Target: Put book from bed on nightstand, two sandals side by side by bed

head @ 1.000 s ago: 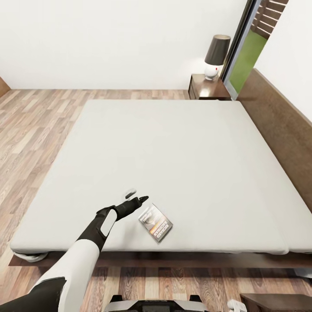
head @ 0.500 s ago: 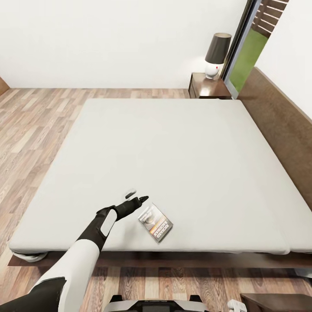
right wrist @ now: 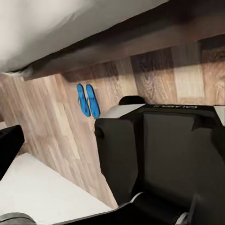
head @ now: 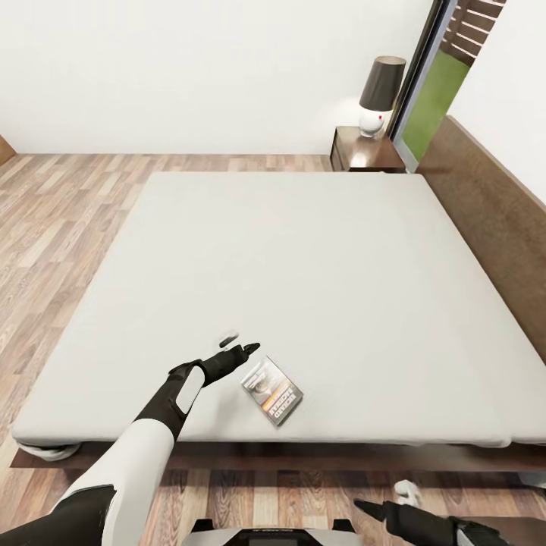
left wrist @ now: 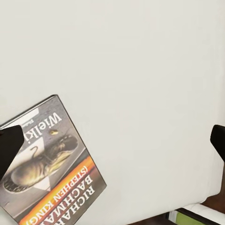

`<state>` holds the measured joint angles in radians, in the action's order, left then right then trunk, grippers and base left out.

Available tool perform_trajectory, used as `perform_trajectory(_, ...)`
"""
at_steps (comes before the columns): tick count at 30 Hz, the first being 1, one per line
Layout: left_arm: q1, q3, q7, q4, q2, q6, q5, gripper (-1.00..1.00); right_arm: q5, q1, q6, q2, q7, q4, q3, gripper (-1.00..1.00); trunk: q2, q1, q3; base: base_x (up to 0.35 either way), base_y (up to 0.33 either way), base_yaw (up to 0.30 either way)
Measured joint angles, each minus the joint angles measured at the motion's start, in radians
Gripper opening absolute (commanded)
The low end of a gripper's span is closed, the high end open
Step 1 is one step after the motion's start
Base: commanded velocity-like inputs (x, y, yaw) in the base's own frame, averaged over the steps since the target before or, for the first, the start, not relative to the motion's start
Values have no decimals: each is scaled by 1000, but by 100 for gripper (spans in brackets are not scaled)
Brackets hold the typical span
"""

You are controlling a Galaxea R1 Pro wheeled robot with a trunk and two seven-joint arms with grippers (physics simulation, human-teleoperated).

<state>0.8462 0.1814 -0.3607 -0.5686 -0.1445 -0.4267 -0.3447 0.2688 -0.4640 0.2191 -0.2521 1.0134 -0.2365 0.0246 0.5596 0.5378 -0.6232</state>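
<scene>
Bedroom: white walls, wood-plank floor, window strip at the far corner.
Bed: bed with grey mattress and dark frame spans the head view; headboard on the right.
Nightstand: nightstand at the bed's far corner, a dark-shaded lamp standing on it.
Book: book lies flat on the mattress near the bed's near edge, cover up, orange band showing; wrist view reads "Richard Bachman".
Left gripper: your left gripper hovers over the mattress just beside the book, on its left; fingers spread apart, nothing between them. One fingertip overlaps the book's edge in the wrist view; contact cannot be told.
Right gripper: your right gripper sits low over the floor in front of the bed; its fingers stand apart, nothing held.
Sandals: two blue sandals lie side by side on the floor next to the bed frame, seen from the right wrist.
</scene>
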Motion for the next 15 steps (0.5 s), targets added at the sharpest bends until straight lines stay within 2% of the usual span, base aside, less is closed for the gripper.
perform_trajectory(1, 0, 0, -1, 0, 0, 0, 0, 100, 0, 0, 5, -3, 44, -8, 0, 100, 7, 4, -3, 0, 0, 0)
perform_trajectory(5, 0, -1, -1, 0, -1, 0, 0, 100, 1, 1, 8, -7, 108, -16, -1, 100, 35, 19, -16, 0, 0, 0)
perform_trajectory(15, 0, -1, -2, 0, -2, 0, 0, 100, 0, 1, -2, -6, 110, -5, -5, 100, 105, 58, -47, 0, 0, 0)
